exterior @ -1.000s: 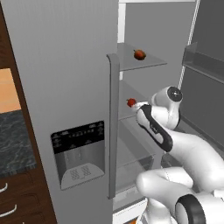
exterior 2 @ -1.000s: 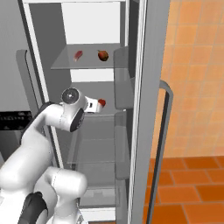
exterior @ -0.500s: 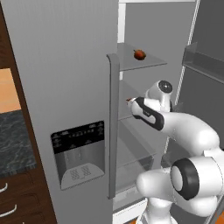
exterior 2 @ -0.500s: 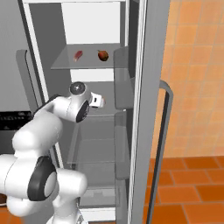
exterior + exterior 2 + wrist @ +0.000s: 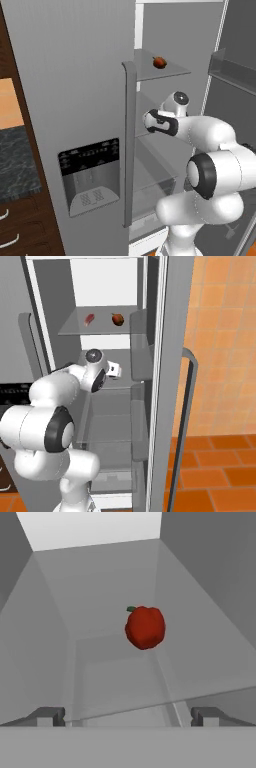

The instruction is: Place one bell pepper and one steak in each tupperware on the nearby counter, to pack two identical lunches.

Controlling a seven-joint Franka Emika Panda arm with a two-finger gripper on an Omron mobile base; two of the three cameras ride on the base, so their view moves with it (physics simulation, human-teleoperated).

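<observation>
Two bell peppers are counted in the open fridge (image 5: 165, 381): one bell pepper (image 5: 117, 319) on the upper glass shelf (image 5: 100, 323), and a second bell pepper (image 5: 145, 627) on a lower shelf (image 5: 115, 677), seen in the hand view. One steak (image 5: 89, 319) is counted — it lies on the same upper shelf, beside the first pepper. Three glass shelves can be made out in the right base view — upper, middle and lower. One stretch of counter (image 5: 17, 160) is seen at the left.
</observation>
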